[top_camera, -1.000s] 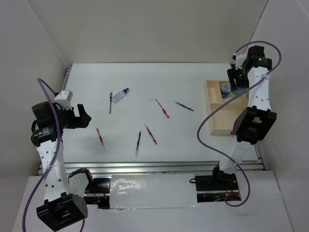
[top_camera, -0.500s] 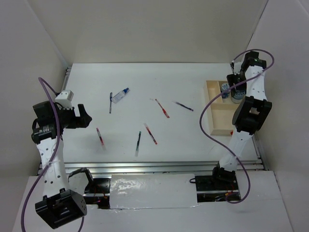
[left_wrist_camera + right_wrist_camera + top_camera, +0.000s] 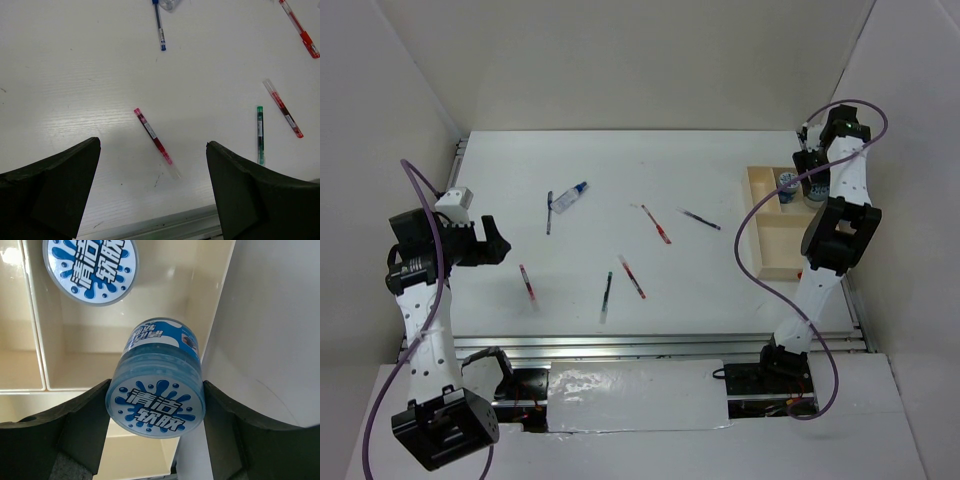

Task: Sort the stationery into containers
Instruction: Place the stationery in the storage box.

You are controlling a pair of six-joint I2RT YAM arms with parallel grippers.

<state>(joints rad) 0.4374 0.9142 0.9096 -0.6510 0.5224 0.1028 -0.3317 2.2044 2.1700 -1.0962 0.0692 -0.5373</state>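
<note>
My right gripper (image 3: 156, 405) is shut on a round blue-and-white jar (image 3: 155, 390) and holds it above the far compartment of the beige tray (image 3: 40, 345). A second jar stands in that compartment, also seen from above (image 3: 787, 182). In the top view the right gripper (image 3: 810, 186) hangs over the tray's (image 3: 775, 274) far right end. My left gripper (image 3: 152, 145) is open and empty above a red pen (image 3: 155, 142); it is at the table's left (image 3: 490, 243). The white bottle with blue cap (image 3: 570, 195) lies at the middle left.
Several pens lie loose on the table: a dark one (image 3: 549, 212) beside the bottle, two red ones (image 3: 657, 224) (image 3: 631, 276), a dark one (image 3: 701, 219), a green one (image 3: 606, 296) and the red one (image 3: 527, 283) near the left gripper. The right arm's purple cable (image 3: 745, 240) hangs over the tray's left edge.
The right arm has come down lower over the tray with the jar still held. The left arm has hardly moved.
</note>
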